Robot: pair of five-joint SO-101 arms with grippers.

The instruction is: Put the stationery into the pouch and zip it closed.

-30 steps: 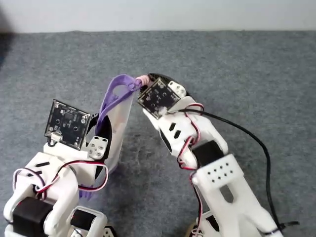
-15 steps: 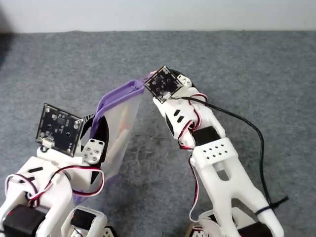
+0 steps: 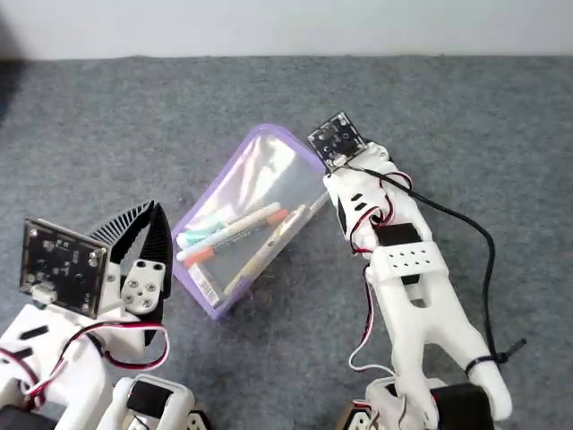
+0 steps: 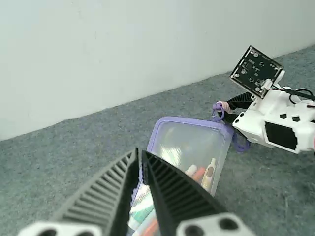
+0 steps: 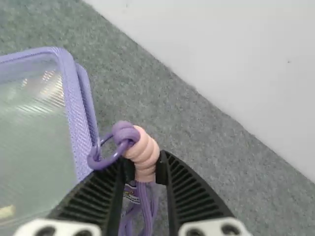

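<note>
Your pouch lies flat on the grey table at the centre of the high view. It is clear-walled and edged in purple, and it runs slantwise from lower left to upper right. The stationery is inside it (several pens and markers, with orange, teal and white showing through the plastic), gathered toward the pouch's lower-left end.

Your right gripper sits at the pouch's upper-right corner, tucked beneath its own camera board in the high view. Its fingers are pinched together on the pink coiled pull, which hangs from a purple ring at that corner. A purple cord runs on between the fingers.

Your left gripper is in the lower left of the high view, its tips pointing up and to the right, just beside the pouch's lower-left end. You cannot tell from these views whether it touches the edge. Its two black ribbed fingers are pressed nearly together — only a sliver shows between them at the tips — and they have hold of nothing.
</note>
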